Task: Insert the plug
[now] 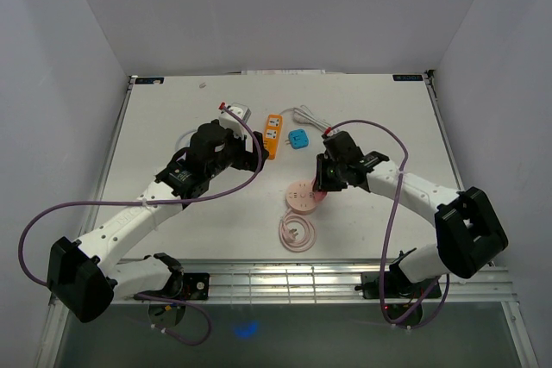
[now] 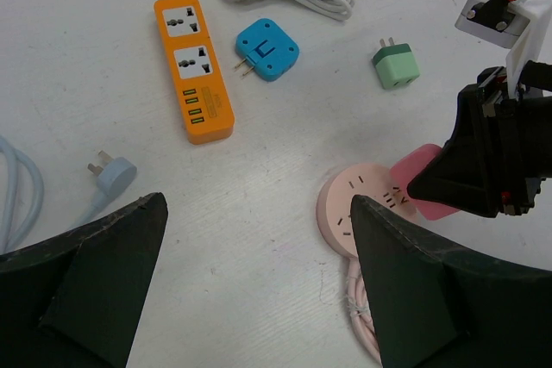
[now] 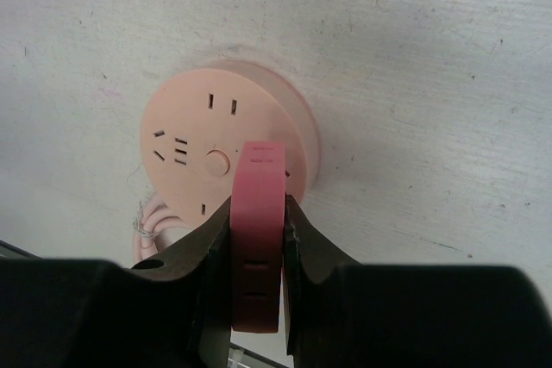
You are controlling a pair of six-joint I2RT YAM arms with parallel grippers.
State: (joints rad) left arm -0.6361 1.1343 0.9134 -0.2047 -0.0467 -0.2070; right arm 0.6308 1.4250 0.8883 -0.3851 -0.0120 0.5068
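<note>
A round pink power socket (image 1: pixel 301 197) lies mid-table with its coiled pink cord (image 1: pixel 296 233) toward the near edge. It also shows in the right wrist view (image 3: pixel 220 152) and the left wrist view (image 2: pixel 354 208). My right gripper (image 3: pixel 257 239) is shut on a pink-red plug adapter (image 3: pixel 258 230), held edge-on over the socket's right rim; in the top view the right gripper (image 1: pixel 324 185) sits at that rim. My left gripper (image 2: pixel 259 290) is open and empty above bare table left of the socket, and shows in the top view (image 1: pixel 250 154).
An orange power strip (image 1: pixel 272 134), a blue adapter (image 1: pixel 298 139), a white cord with plug (image 1: pixel 307 116) and a green adapter (image 2: pixel 395 66) lie at the back. A light-blue plug (image 2: pixel 112 173) with cable lies left. Purple arm cables loop over the table.
</note>
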